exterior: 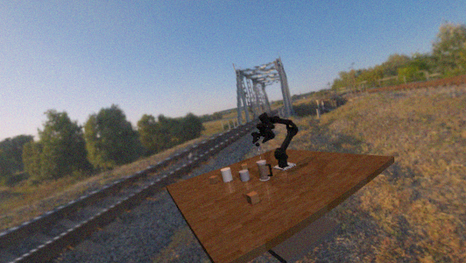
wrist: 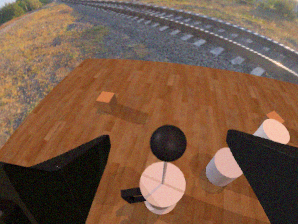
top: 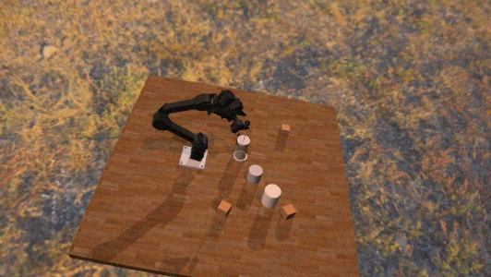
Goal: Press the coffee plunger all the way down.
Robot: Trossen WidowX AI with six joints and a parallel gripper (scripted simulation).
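The coffee press [top: 241, 147] [exterior: 263, 169] [wrist: 162, 188] is a clear cylinder with a pale lid and a small black side handle. It stands upright on the wooden table [top: 138, 208] [exterior: 333, 175] [wrist: 173, 86], just right of the arm's base [top: 193, 158]. Its plunger is raised on a thin rod, topped by a black ball knob [wrist: 168, 141]. My gripper [top: 241, 124] [exterior: 257, 140] [wrist: 169, 139] is open wide and empty. It hangs over the press, pointing down. In the wrist view the knob shows centred between the two fingers, with a gap on each side.
Two pale cups [top: 255, 174] [top: 271, 195] [wrist: 222, 165] [exterior: 244, 175] [exterior: 226, 174] stand in a row beyond the press. Small brown cubes [top: 285, 127] [top: 224, 206] [top: 289, 210] [wrist: 105, 96] [exterior: 252, 197] lie scattered on the table. Grass and a railway track surround the table.
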